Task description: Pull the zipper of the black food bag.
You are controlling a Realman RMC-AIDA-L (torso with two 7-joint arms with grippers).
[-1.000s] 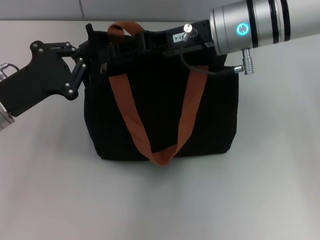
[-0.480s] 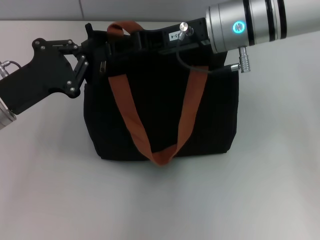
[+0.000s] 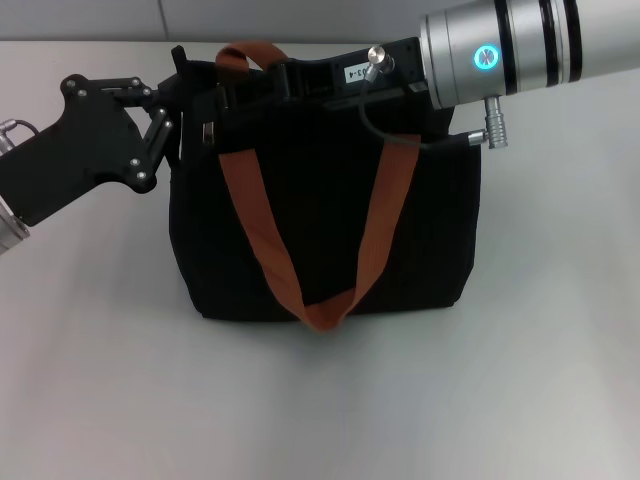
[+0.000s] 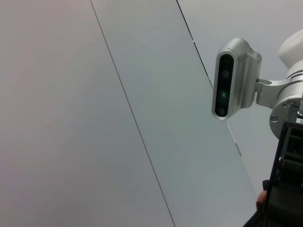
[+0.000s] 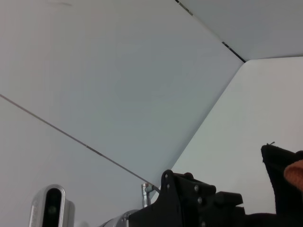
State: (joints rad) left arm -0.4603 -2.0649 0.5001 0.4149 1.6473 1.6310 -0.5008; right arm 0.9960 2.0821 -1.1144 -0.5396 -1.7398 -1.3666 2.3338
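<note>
The zipper point(image 3: 208, 131) is still near the black food bag point(image 3: 320, 230) edge; tools' grip unclear.

One black food bag point(image 3: 320, 230), centre of the head view. Rust-brown strap handles: two showing, one long loop point(image 3: 300, 240) draped down the front face to lower centre, one short loop point(image 3: 245, 55) at the top edge, upper left of centre. One small silver zipper point(image 3: 207, 132) at the bag's upper left. Two grippers: left gripper point(image 3: 185, 105) at upper left, right gripper point(image 3: 262, 82) at upper centre. One white table point(image 3: 320, 400). One grey camera module point(image 4: 232, 78), upper right of the left wrist view.
</note>
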